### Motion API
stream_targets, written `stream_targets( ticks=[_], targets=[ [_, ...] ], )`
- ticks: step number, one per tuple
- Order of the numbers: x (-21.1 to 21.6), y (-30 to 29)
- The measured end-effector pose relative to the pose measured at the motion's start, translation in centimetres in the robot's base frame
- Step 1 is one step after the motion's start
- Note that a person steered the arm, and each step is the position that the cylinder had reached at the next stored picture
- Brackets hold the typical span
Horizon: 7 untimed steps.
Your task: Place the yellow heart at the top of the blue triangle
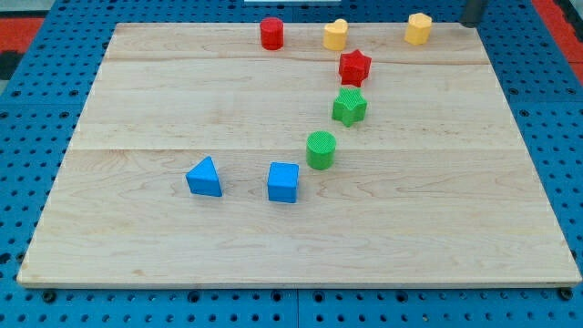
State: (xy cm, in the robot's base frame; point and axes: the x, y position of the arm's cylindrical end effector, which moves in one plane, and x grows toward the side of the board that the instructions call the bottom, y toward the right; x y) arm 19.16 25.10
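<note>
The yellow heart sits near the board's top edge, right of centre. The blue triangle lies far below it, at the lower left of the board. My tip shows as a dark rod end at the view's top right, just past the board's top edge. It is right of a second yellow block, roughly hexagonal, and well to the right of the heart. It touches no block.
A red cylinder stands left of the heart. A red star, a green star and a green cylinder run down in a line below the heart. A blue cube sits right of the triangle.
</note>
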Motion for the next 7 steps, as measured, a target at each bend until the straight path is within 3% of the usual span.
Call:
stream_targets(
  ticks=[1, 2, 4, 7],
  targets=[
    [0.7, -11.1],
    [2.1, -17.6],
    [2.7, -19.0],
    [3.0, -33.0]
  ],
)
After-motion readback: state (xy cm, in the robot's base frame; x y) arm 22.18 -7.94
